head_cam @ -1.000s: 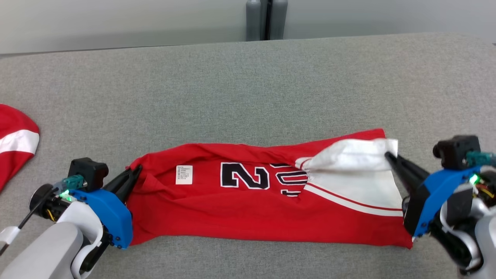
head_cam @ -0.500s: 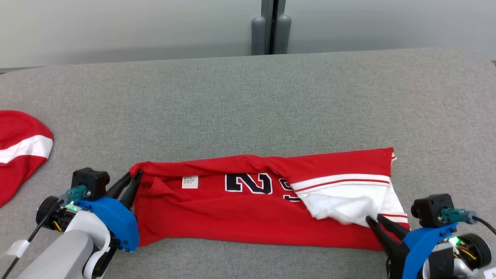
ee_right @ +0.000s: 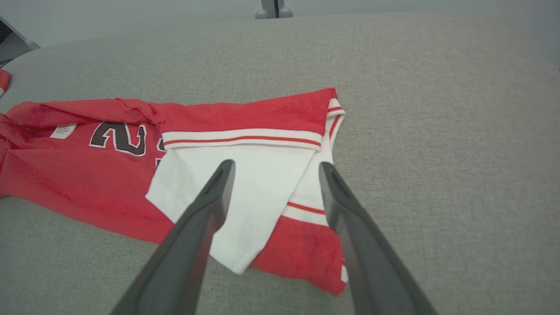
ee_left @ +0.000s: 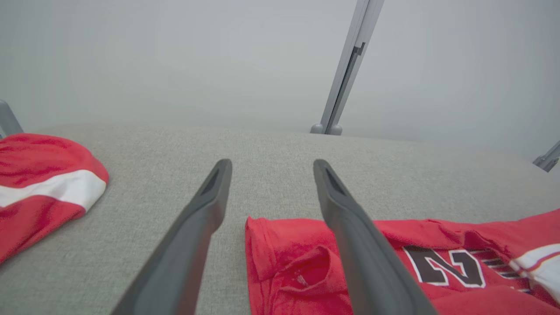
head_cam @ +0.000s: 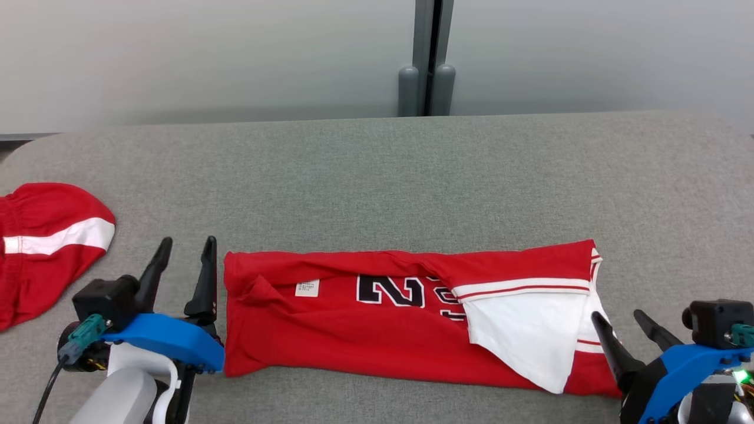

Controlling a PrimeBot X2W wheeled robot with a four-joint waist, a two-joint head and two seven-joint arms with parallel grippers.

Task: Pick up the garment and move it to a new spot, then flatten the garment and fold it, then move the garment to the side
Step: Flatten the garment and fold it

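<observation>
The garment (head_cam: 353, 335), a red jersey with black numerals and a white side panel (head_cam: 524, 330), lies folded into a long strip across the near part of the grey table (head_cam: 377, 176). My left gripper (head_cam: 187, 242) stands open just off the strip's left end, touching nothing; in the left wrist view the left gripper (ee_left: 271, 162) hangs over the garment's (ee_left: 297, 267) red corner. My right gripper (head_cam: 617, 315) is open at the strip's right end. In the right wrist view the right gripper (ee_right: 275, 164) hovers above the white panel (ee_right: 245, 183) with nothing between its fingers.
A second red garment with a white stripe (head_cam: 47, 247) lies bunched at the table's left edge, seen too in the left wrist view as the striped cloth (ee_left: 39, 183). A grey post (head_cam: 427, 88) stands behind the far edge, before a pale wall.
Both grippers have opened and let go of the garment. The white panel, held up by the right gripper before, now lies flat on the strip. The camera has tilted, shifting the whole picture down.
</observation>
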